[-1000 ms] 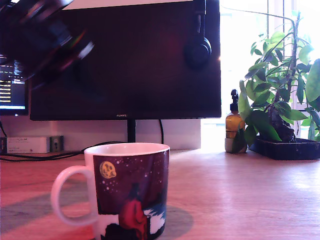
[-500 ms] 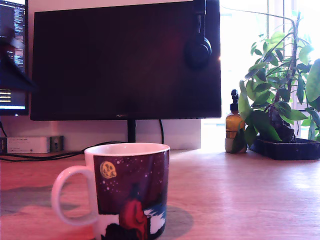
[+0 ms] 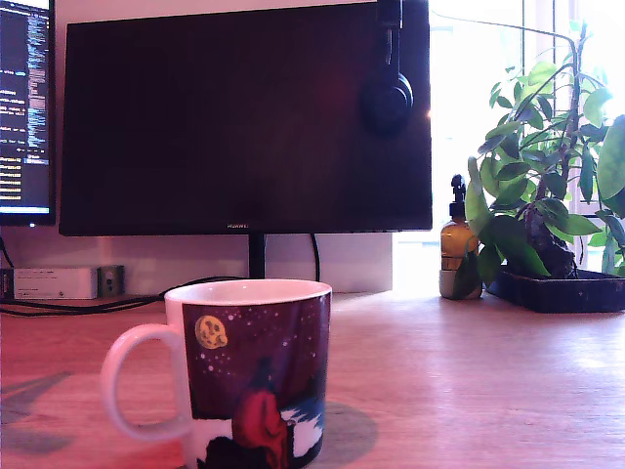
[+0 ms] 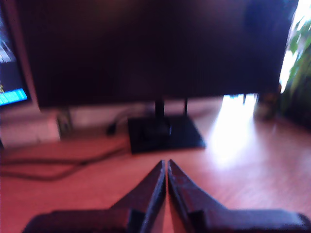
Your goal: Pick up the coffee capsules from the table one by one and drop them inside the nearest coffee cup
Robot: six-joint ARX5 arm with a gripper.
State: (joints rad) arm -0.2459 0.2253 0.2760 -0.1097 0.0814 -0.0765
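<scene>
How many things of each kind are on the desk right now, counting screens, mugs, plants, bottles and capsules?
Screens: 2, the big dark monitor and a lit screen at the exterior view's left edge
Mugs: 1, the printed mug
Plants: 1, the potted plant
Bottles: 1, the yellow pump bottle
Capsules: 0 visible in either view
Total: 5

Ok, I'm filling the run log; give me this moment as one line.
gripper: shut, empty | white ceramic starry-print mug: upright on light wood-grain table | pale plastic capsules: none in view
</scene>
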